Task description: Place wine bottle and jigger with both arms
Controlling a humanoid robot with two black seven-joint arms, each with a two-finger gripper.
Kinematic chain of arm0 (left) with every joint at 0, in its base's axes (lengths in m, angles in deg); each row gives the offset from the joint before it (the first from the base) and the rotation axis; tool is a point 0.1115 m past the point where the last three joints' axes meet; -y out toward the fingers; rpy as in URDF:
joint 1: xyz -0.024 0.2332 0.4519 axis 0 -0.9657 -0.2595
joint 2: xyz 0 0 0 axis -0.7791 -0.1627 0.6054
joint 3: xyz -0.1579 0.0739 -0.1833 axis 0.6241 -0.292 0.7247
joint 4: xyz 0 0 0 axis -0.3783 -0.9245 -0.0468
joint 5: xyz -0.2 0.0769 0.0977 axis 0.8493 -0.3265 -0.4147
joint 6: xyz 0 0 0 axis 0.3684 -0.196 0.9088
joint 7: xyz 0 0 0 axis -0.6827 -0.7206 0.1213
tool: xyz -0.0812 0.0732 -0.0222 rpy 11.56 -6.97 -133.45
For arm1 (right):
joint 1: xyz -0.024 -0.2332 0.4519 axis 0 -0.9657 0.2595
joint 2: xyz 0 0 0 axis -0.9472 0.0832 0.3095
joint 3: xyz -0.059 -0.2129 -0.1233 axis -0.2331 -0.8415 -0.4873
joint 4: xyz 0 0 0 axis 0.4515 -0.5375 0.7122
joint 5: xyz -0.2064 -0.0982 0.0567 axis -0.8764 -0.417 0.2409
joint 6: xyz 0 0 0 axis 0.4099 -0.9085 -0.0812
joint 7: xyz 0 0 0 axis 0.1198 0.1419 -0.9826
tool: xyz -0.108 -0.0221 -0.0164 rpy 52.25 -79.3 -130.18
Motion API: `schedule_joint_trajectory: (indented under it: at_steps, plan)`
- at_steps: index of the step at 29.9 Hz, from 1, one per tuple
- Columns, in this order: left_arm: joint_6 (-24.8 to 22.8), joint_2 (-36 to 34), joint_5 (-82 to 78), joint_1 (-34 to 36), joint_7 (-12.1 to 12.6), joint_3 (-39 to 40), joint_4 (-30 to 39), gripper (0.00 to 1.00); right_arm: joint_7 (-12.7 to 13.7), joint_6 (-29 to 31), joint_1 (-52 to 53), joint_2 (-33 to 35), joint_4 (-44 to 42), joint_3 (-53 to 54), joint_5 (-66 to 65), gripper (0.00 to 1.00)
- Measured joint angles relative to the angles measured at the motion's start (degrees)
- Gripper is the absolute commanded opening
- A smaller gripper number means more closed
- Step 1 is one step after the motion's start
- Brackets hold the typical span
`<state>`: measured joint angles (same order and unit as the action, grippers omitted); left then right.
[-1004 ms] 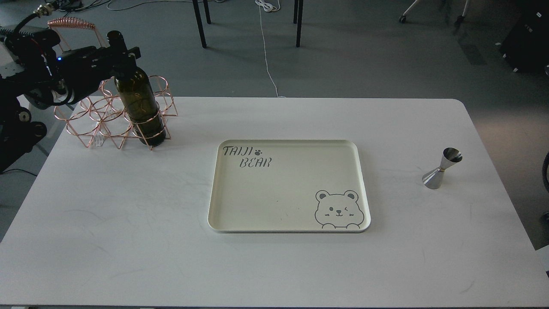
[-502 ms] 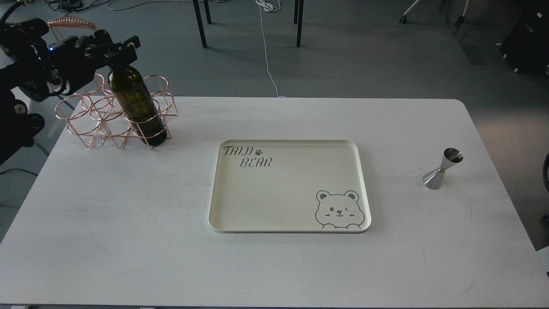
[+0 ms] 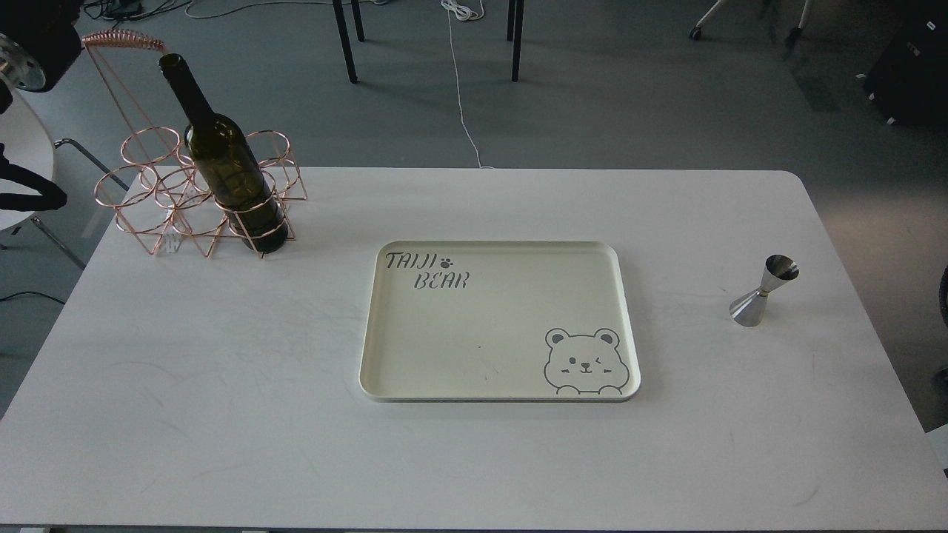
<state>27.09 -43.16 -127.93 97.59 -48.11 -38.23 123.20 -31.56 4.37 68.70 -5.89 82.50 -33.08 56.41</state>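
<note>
The wine bottle (image 3: 226,163) is dark olive-green and stands upright in the front right ring of a copper wire rack (image 3: 170,196) at the table's back left. Nothing holds it. The jigger (image 3: 763,291) is shiny silver and stands on the white table near the right edge. Only thick parts of my left arm (image 3: 33,44) show at the top left corner; its gripper is out of view. A sliver of my right arm (image 3: 943,296) shows at the right edge; its gripper is out of view.
A cream tray (image 3: 385,326) printed with "TAIJI BEAR" and a bear face lies in the middle of the white table (image 3: 222,414). Chair legs (image 3: 344,41) and a white cable (image 3: 459,81) are on the grey floor behind the table.
My left gripper was around the bottle's neck, then let go and drew back up and to the left out of view. The bottle stays in the rack. The jigger has not moved.
</note>
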Motion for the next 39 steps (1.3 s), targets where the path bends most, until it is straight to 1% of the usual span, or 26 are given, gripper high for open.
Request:
schedule_joint_trajectory:
  at_steps: [8,11,14,19,23,25,29,31,35,39]
  plan:
    - [-0.97,-0.76,24.57,-2.2,-0.61,-0.03,-1.14,0.98,0.46,0.0,-0.15,0.01,-3.78,0.66,0.29,1.0]
    - [-3.48,-0.77,34.8,-3.58,-0.63,0.08,-2.46,0.98,0.77,0.0,-0.68,0.01,-4.37,0.62,0.38,1.0]
    - [-8.45,-0.85,45.14,-5.35,-0.62,0.22,-4.74,0.98,0.9,0.0,-1.48,-0.01,-4.47,0.74,0.58,1.0]
    - [-20.36,-0.81,58.07,-8.93,-0.51,0.37,-10.53,0.98,1.32,0.0,-3.62,-0.77,-4.38,0.86,5.54,1.0]
    - [-28.92,-0.35,63.86,-12.47,-0.51,1.28,-12.97,0.98,3.04,0.0,-4.94,-0.91,-4.32,0.86,9.84,1.0]
    - [-30.94,0.05,65.8,-14.28,-0.51,1.97,-13.32,0.98,4.19,0.0,-5.32,-1.1,-4.35,0.88,11.52,1.0]
    - [-31.78,1.92,67.16,-17.38,-0.59,4.54,-13.49,0.98,6.38,0.0,-6.06,-2.53,-4.39,0.97,13.57,1.0]
    - [-31.83,2.79,67.38,-19.2,-0.83,6.92,-13.5,0.98,6.98,0.0,-6.59,-3.43,-4.38,0.98,13.79,1.0]
    - [-31.84,5.28,67.6,-23.44,-1.18,12.77,-13.52,0.98,7.19,0.0,-7.85,-5.46,-4.41,1.05,14.16,1.0]
    - [-31.84,6.66,67.35,-26.56,-1.34,15.16,-13.51,0.98,6.72,0.0,-8.49,-6.52,-4.35,1.09,14.31,1.0]
